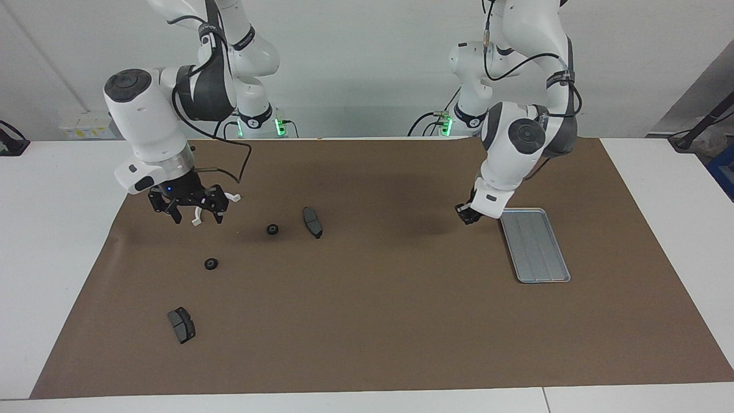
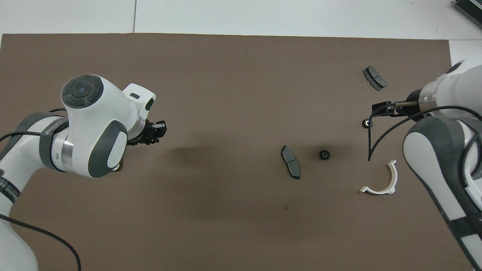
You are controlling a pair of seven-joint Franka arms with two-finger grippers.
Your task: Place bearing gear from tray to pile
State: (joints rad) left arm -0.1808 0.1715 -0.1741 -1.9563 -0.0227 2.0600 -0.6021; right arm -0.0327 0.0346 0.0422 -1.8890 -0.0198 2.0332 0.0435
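The silver-grey tray (image 1: 534, 245) lies at the left arm's end of the table and holds nothing; in the overhead view the left arm hides it. Two small black bearing gears (image 1: 273, 230) (image 1: 211, 264) lie on the brown mat among the pile: a white half-ring bracket (image 2: 380, 180) and two dark brake pads (image 1: 312, 222) (image 1: 182, 324). My right gripper (image 1: 198, 217) is open and empty, raised over the mat beside the bracket, which it partly covers in the facing view. My left gripper (image 1: 467, 215) hangs low beside the tray's corner nearest the robots.
The brown mat (image 1: 373, 321) covers most of the white table. The gears also show in the overhead view (image 2: 324, 154) (image 2: 365, 122), as do the pads (image 2: 290, 167) (image 2: 374, 78). A cable loops from the right wrist.
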